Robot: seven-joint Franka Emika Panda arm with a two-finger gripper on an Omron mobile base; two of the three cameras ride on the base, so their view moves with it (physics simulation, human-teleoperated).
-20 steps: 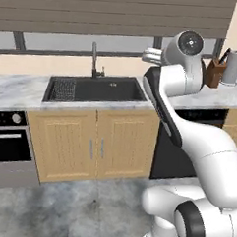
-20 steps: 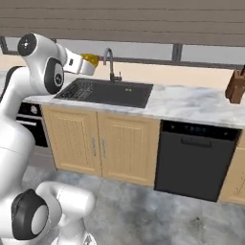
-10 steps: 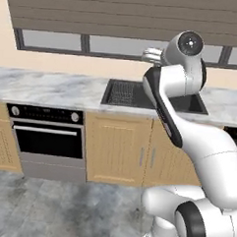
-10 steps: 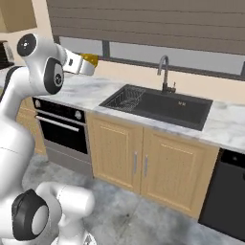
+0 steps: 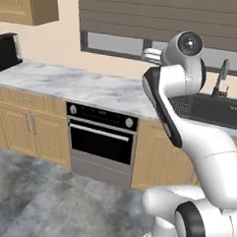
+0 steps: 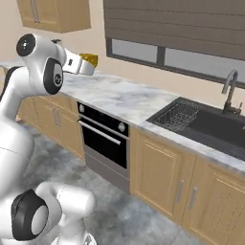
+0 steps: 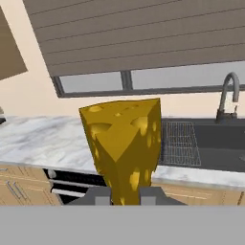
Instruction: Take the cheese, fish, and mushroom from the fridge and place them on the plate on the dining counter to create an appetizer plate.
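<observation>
The base has turned left on the spot: the oven (image 5: 100, 139) now sits in front, and the sink (image 6: 210, 127) has slid off to the side. The pincer (image 7: 125, 195) stays clamped on the cheese (image 7: 123, 143), held high in the air above the bench. The cheese hides the fingertips.

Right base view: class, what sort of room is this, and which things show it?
A kitchen, rendered: a built-in oven under a marble counter, a sink with a tap, and wooden cabinets.
</observation>
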